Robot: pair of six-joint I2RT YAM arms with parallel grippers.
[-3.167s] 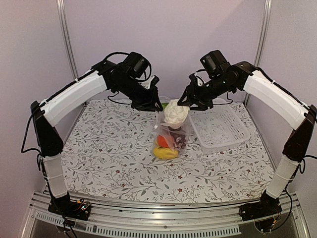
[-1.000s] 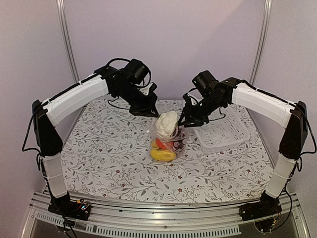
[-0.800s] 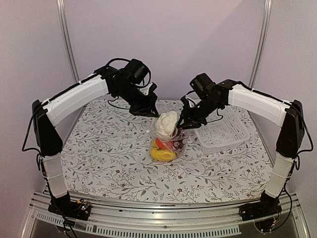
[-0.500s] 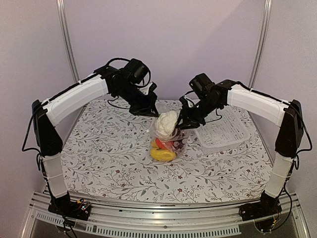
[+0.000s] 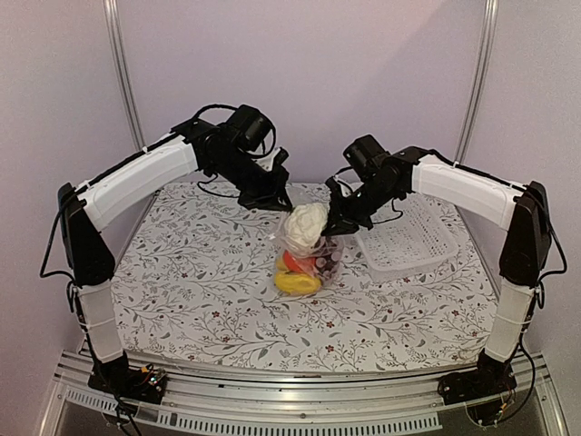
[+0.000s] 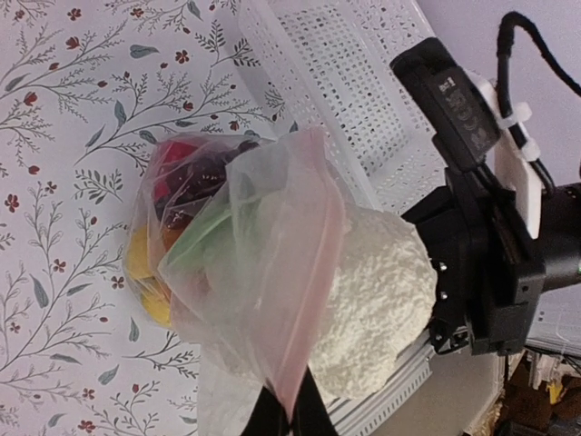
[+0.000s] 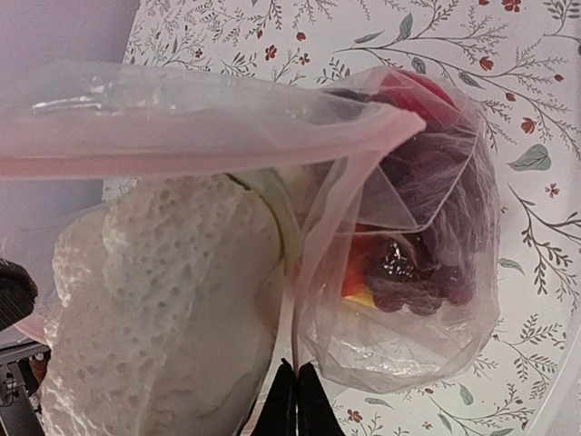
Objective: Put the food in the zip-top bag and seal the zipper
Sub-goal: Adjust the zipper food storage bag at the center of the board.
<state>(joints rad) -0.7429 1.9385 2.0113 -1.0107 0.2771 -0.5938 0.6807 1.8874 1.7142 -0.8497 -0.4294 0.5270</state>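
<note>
- The left gripper [image 6: 289, 411] and right gripper [image 7: 295, 395] seem pinched on opposite lips of the clear crinkly zip-top bag [image 5: 313, 265].
- The white bumpy toy cauliflower [image 5: 305, 224] fills its mouth, between them.

The left arm [image 5: 136, 177] and right arm [image 5: 467, 186] share one build. Each starts at a black base on the silver rail [image 5: 300, 400]; small coloured wires show beside the left base [image 5: 132, 380]. Next above the rail comes a white sleeve, then a black elbow link, then a long white shell, with black wrist parts farthest from the rail. Black cables [image 5: 213, 109] loop over the left wrist. The right wrist carries a black block [image 6: 454, 91] and a white plate [image 6: 525, 195] strapped by a white zip tie [image 6: 517, 136]. The left gripper [image 6: 283, 418] and right gripper [image 7: 296, 400] end in slim black tips.
</note>
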